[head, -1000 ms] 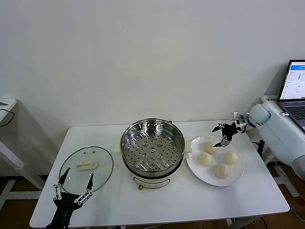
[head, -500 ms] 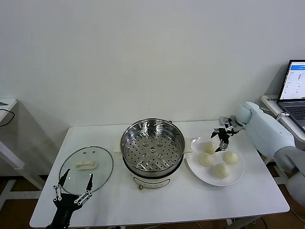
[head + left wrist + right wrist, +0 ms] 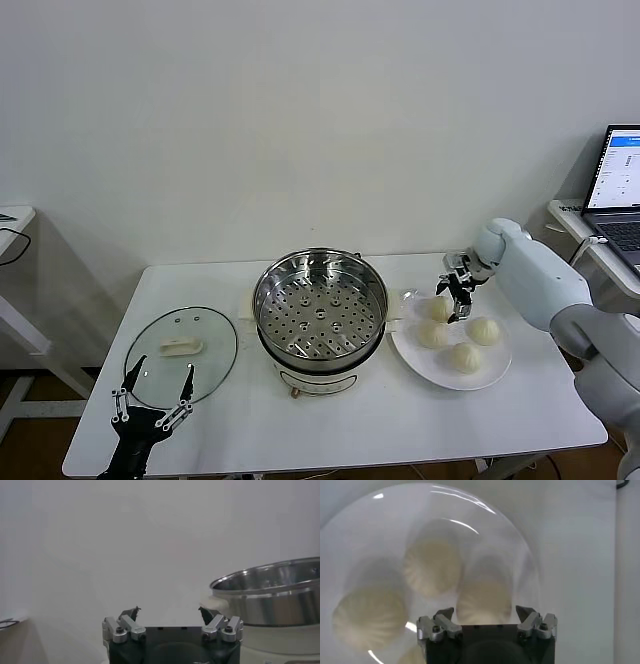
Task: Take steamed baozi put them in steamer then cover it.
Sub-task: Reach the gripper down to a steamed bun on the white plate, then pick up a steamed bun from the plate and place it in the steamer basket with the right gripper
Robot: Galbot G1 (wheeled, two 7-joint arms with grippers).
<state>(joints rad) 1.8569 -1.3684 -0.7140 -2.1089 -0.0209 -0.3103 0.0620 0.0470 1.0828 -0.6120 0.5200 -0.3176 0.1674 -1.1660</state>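
Note:
Several cream-white pleated baozi (image 3: 465, 357) lie on a white plate (image 3: 418, 363) right of the steamer (image 3: 320, 310), a shiny perforated steel basket on a cream pot base, which holds nothing. My right gripper (image 3: 456, 291) hovers over the plate's back-left baozi (image 3: 437, 309). In the right wrist view that baozi (image 3: 484, 597) sits between the open fingers of my right gripper (image 3: 485, 614), with small gaps on both sides. The glass cover (image 3: 182, 350) lies flat at the table's left. My left gripper (image 3: 152, 404) rests open by the cover's front edge and holds nothing.
An open laptop (image 3: 620, 185) stands on a side stand at the far right. A small table edge (image 3: 12, 225) shows at the far left. In the left wrist view my left gripper (image 3: 167, 611) faces the room's wall.
My right gripper has moved down onto the back-left baozi. Its fingers are still open. The left arm has not moved.

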